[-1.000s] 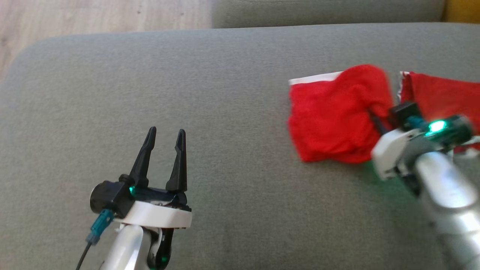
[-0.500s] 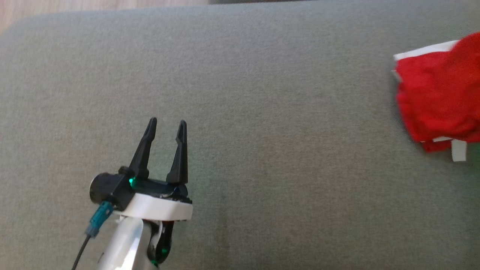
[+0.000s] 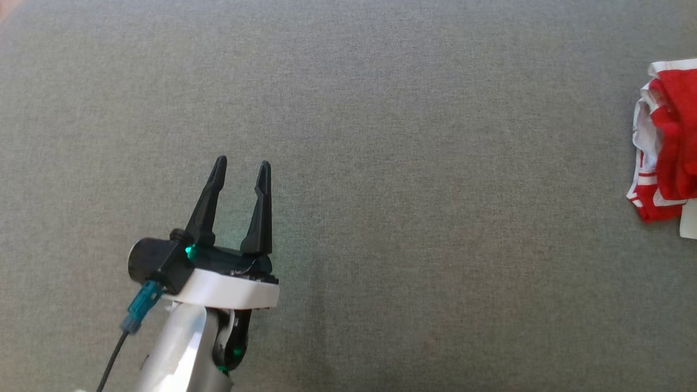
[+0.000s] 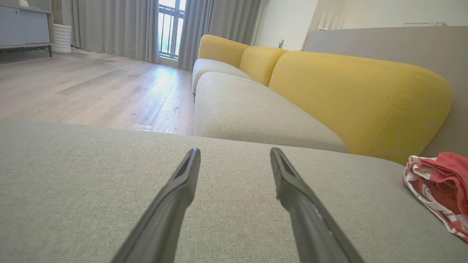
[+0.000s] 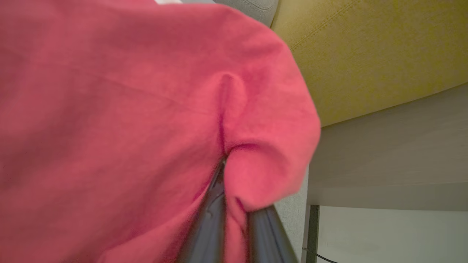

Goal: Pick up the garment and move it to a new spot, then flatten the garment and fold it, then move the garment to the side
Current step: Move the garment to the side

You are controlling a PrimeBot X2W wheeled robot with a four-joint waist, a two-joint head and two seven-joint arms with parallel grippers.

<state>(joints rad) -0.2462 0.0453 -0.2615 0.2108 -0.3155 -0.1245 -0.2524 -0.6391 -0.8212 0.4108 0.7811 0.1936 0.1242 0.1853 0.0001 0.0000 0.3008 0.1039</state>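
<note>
The garment [image 3: 667, 141] is lying on the seat cushion [image 3: 408, 136] far to the right, well apart from the left gripper [image 3: 242, 161] hovering over the cushion's near left, while a sofa [image 4: 256, 109] is standing behind the cushion, with floor [image 4: 91, 87] to its left.

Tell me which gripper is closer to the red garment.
Right. The right gripper is shut on the red garment; the left gripper hangs open over the grey cushion, well apart from it.
</note>
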